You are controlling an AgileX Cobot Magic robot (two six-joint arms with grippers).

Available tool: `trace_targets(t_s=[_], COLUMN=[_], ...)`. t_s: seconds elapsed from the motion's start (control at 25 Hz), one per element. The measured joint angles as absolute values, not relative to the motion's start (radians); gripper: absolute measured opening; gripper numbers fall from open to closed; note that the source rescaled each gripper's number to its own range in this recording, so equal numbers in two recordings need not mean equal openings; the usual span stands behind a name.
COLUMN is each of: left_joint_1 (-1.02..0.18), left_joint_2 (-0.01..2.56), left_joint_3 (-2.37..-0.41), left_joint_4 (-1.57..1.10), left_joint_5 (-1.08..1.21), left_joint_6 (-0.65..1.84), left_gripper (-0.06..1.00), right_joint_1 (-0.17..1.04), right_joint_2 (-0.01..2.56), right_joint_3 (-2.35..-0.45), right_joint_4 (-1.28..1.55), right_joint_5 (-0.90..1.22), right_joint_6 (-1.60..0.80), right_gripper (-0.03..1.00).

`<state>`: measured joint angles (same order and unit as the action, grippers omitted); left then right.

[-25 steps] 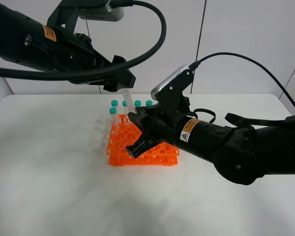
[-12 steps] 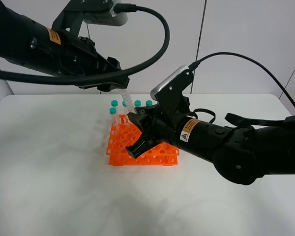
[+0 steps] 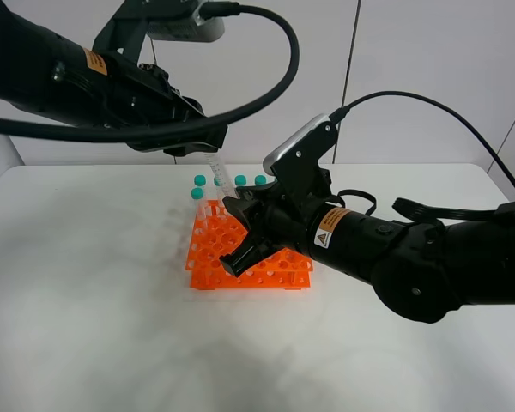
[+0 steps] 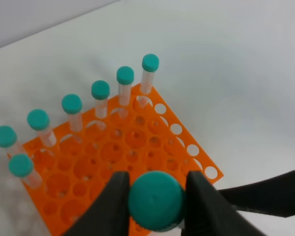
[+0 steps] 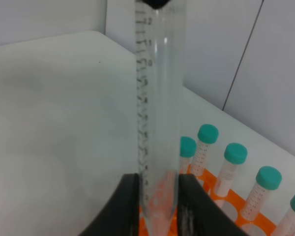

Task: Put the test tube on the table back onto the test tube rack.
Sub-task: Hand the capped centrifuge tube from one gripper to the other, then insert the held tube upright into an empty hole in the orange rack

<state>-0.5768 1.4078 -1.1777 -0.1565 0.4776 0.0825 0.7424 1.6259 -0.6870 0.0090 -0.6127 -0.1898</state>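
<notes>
Handover was the step in hand: left claw (image 4: 155, 199) clamped the test tube (image 3: 221, 176) by its cap, and right claw (image 5: 157, 209) gripped its lower end above the rack (image 4: 113, 157). Next, right claw likely needed to release.

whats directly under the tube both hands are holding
The orange rack lies below the held tube, with empty holes around it; seven other tubes stand along one side. The right hand hides the hole right beneath its tip.

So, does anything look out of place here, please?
One test tube is tilted over the orange test tube rack, pinched at its cap by the left hand and near its tip by the right hand at once.
</notes>
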Motion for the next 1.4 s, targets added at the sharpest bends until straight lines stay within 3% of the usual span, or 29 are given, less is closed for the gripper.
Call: trace_targets(t_s=[0.4,1.28,1.4], left_joint_1=[-0.577,-0.577,-0.577], left_joint_2=[1.408,1.408,1.408], left_joint_3=[-1.178,-1.178,-1.178], left_joint_4=[-0.272,-0.28,-0.283], left_joint_5=[0.474,0.471,0.471], left_joint_6=[0.21,0.225,0.225], left_gripper=[0.01,0.0,0.0], right_joint_1=[0.742,0.742,0.742], right_joint_2=[1.626,1.626,1.626], right_joint_3=[-0.686,-0.686,-0.686], right_joint_4=[0.012,0.013,0.013], right_joint_5=[-0.617,-0.621,-0.621], right_joint_6=[-0.19,-0.19,-0.19], right_gripper=[0.0,0.0,0.08])
